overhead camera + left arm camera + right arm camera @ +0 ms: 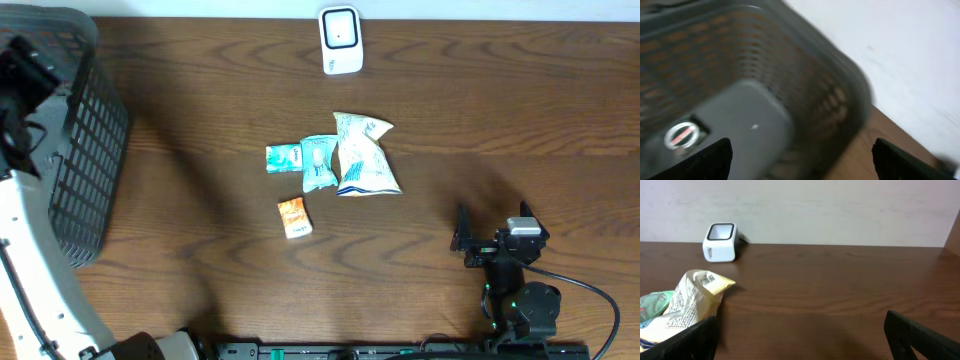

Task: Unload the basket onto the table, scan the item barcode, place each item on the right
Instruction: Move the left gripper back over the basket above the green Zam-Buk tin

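While neither arm holds a packet, the items to scan lie loose mid-counter: a white-and-blue snack bag touching a teal packet, a small green packet just beside that, and an orange packet a little apart toward the near edge. What looks like a barcode sits on the snack bag's upturned flap, turned toward the right arm rather than the scanner, which stands well apart at the far edge. The right gripper sits low over the counter to the bag's right, fingers wide and empty — likely poised for a reach. The left gripper hangs over the basket, fingers wide, holding nothing — a small round object lies blurred on the basket floor.
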You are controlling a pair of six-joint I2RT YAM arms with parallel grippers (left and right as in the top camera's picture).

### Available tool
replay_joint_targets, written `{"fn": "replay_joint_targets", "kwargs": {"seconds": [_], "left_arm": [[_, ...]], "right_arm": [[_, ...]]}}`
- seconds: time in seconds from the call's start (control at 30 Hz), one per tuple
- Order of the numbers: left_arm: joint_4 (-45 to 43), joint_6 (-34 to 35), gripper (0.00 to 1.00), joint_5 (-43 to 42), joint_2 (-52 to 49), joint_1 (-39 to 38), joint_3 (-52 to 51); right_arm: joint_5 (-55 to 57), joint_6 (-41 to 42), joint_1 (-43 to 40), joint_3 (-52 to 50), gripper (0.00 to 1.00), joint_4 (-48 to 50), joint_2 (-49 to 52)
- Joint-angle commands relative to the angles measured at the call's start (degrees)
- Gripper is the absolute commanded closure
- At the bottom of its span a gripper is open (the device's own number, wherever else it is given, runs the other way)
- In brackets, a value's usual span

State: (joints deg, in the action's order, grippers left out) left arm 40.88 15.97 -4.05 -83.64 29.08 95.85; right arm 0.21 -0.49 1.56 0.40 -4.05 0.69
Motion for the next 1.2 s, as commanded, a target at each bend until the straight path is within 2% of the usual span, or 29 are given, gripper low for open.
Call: {"fn": "replay_joint_targets", "kwargs": {"seconds": [0.0,0.23,0.47,0.77,1.17], "left_arm": [[0.6,1.7,0.12,4.1,-1.6,2.0,0.0],[1.9,1.7,0.12,12.8,-6.1,3.9,-2.0],[1.9,1.8,0.12,18.1,-10.7,4.1,-2.0],[1.5,6.8,0.12,18.3,-14.5,7.0,-2.0],[0.8,7.3,0.11,16.3,-19.5,9.7,-2.0]], "right_arm": [[0.3,-0.4,0.2,-0.1,0.01,-0.2,-0.3],[0.3,-0.4,0.2,-0.1,0.01,-0.2,-0.3],[0.3,-0.4,0.2,-0.1,0.01,-0.2,-0.3],[0.3,-0.4,0.2,-0.1,0.01,-0.2,-0.3],[0.3,-0.4,0.2,-0.1,0.01,-0.2,-0.3]]}}
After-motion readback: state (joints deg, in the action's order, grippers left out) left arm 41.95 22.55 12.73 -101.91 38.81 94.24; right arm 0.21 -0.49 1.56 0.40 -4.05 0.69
